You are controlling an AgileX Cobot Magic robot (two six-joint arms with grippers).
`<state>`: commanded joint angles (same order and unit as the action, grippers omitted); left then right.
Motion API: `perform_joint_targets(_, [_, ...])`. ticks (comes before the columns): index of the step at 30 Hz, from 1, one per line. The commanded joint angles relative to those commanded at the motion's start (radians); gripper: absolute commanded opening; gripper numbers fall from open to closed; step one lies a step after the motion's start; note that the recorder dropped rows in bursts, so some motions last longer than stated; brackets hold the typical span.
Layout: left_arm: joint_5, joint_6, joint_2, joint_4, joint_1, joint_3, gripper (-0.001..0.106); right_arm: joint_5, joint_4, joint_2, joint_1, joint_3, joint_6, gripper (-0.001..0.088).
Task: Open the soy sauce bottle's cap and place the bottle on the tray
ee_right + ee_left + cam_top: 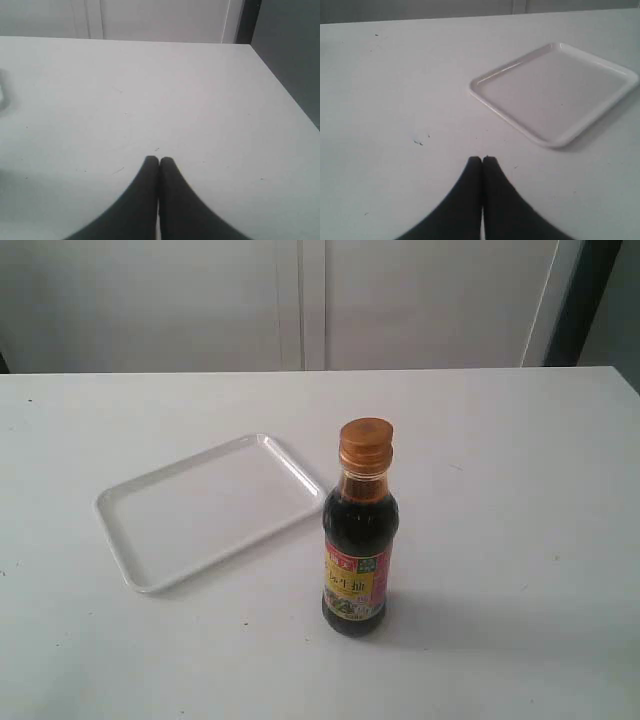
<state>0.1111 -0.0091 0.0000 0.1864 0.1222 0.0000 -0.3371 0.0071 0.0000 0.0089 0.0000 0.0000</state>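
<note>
The soy sauce bottle [359, 540] stands upright on the white table, right of the tray, with dark liquid and a yellow, pink and green label. Its copper-orange cap [365, 444] sits closed on the neck. The white tray [205, 508] lies flat and holds nothing; in the left wrist view the tray [555, 92] lies ahead of my left gripper [482, 159], which is shut with nothing in it. My right gripper [159, 159] is shut too, over bare table. Neither gripper shows in the exterior view, and the bottle is out of both wrist views.
The white table [520, 490] runs back to a pale wall. Its right edge [282, 87] shows in the right wrist view with a dark gap beyond. A few small dark specks [418, 142] mark the surface.
</note>
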Motion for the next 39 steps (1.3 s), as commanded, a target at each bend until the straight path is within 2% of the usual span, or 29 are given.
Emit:
perform_joint_targets(4, [-0.100, -0.118, 0.000, 0.157, 0.000, 0.000, 0.000, 0.000, 0.000, 0.000, 0.000, 0.000, 0.000, 0.0000])
perform_joint_targets(8, [-0.235, -0.188, 0.000, 0.181, 0.000, 0.000, 0.000, 0.000, 0.000, 0.000, 0.000, 0.000, 0.000, 0.0000])
perform_joint_targets(13, [-0.356, -0.203, 0.000, 0.067, 0.000, -0.019, 0.000, 0.000, 0.000, 0.000, 0.000, 0.000, 0.000, 0.0000])
perform_joint_targets(17, [-0.339, -0.201, 0.000, -0.039, 0.000, -0.078, 0.000, 0.000, 0.000, 0.000, 0.000, 0.000, 0.000, 0.0000])
perform_joint_targets(20, [-0.277, -0.201, 0.038, -0.073, 0.000, -0.129, 0.000, 0.000, 0.000, 0.000, 0.000, 0.000, 0.000, 0.0000])
perform_joint_targets(23, [-0.214, -0.201, 0.096, -0.073, 0.000, -0.184, 0.000, 0.000, 0.000, 0.000, 0.000, 0.000, 0.000, 0.0000])
perform_joint_targets(26, [-0.214, -0.204, 0.168, -0.073, 0.005, -0.248, 0.000, 0.000, -0.007, 0.000, 0.000, 0.000, 0.021, 0.0000])
perform_joint_targets(30, [-0.228, -0.202, 0.318, -0.106, 0.050, -0.343, 0.000, 0.000, -0.007, 0.000, 0.000, 0.000, 0.021, 0.0000])
perform_joint_targets(33, [-0.349, -0.202, 0.426, -0.119, 0.088, -0.373, 0.000, 0.000, -0.007, 0.000, 0.000, 0.000, 0.021, 0.0000])
perform_joint_targets(35, [-0.405, -0.202, 0.476, -0.186, 0.099, -0.389, 0.000, 0.000, -0.007, 0.000, 0.000, 0.000, 0.021, 0.0000])
perform_joint_targets(39, [-0.413, -0.236, 0.562, -0.330, 0.099, -0.419, 0.000, 0.000, -0.007, 0.000, 0.000, 0.000, 0.021, 0.0000])
